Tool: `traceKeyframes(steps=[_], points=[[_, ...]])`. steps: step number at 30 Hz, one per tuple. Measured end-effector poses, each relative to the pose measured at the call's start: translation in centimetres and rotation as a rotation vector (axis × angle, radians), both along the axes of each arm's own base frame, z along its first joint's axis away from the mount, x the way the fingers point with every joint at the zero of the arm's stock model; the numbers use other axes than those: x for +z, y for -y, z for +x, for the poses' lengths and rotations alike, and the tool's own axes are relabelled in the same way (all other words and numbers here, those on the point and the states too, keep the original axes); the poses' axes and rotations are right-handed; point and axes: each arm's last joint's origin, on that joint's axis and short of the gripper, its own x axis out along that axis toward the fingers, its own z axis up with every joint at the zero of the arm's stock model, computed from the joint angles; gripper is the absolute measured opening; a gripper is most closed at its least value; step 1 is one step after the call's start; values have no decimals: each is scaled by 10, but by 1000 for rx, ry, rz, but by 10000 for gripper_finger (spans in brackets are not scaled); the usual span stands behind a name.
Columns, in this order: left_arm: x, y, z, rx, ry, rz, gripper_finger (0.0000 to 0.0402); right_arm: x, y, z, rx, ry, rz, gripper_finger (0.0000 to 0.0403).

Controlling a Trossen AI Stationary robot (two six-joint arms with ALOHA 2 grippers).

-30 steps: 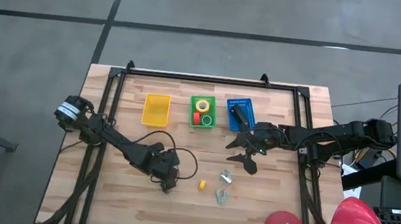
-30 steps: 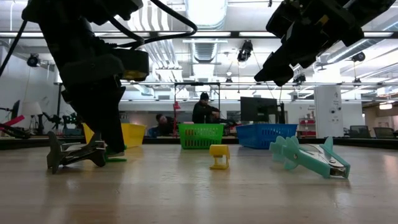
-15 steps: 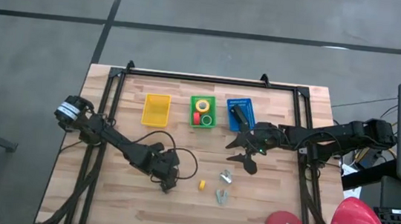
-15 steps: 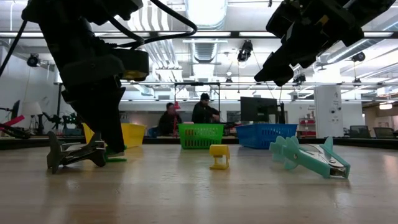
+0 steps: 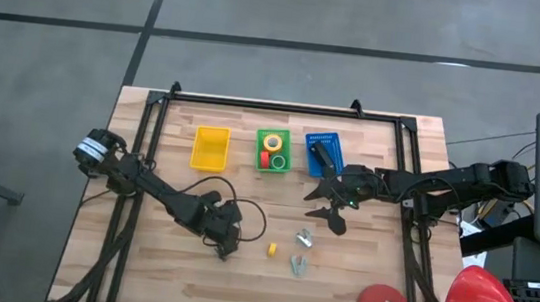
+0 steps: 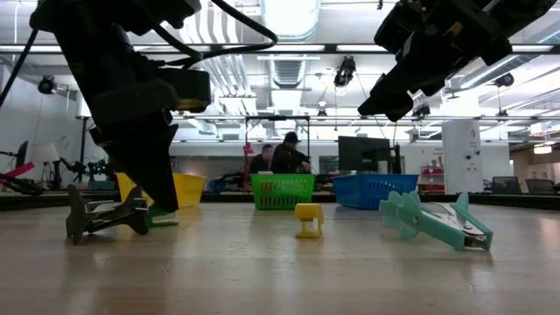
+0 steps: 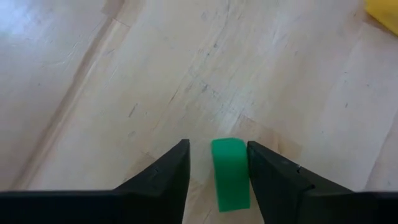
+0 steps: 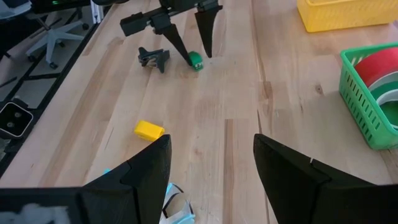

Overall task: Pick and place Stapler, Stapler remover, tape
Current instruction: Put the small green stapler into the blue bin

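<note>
Wooden table (image 5: 333,276): left jaws (image 7: 217,163) closing around green piece (image 7: 229,173); right jaws (image 8: 210,163) released, raised.

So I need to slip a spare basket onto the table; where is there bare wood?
Bare wood lies along the near edge of the table below the left pincer, and between the yellow basket and that arm. It is crowded around the teal staple removers, the yellow piece and the right pincer.
</note>
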Motion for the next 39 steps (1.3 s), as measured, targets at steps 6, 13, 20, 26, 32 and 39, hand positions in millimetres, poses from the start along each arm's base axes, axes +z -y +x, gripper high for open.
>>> traceKeyframes(steps=[6,13,20,26,32,39], points=[[0,-2,0,12,13,39,124,-1,0,-1,0,-15,0,221],[0,-4,1,23,19,53,81,-7,0,-5,-2,-87,3,221],[1,-4,2,25,29,56,35,-13,0,-8,-6,-109,8,221],[1,-5,3,31,35,63,4,-15,0,-9,-6,-115,9,221],[3,-4,4,54,45,52,33,-15,0,-9,-6,-115,9,221],[16,2,8,31,41,-102,124,-15,0,-9,-6,-112,9,221]])
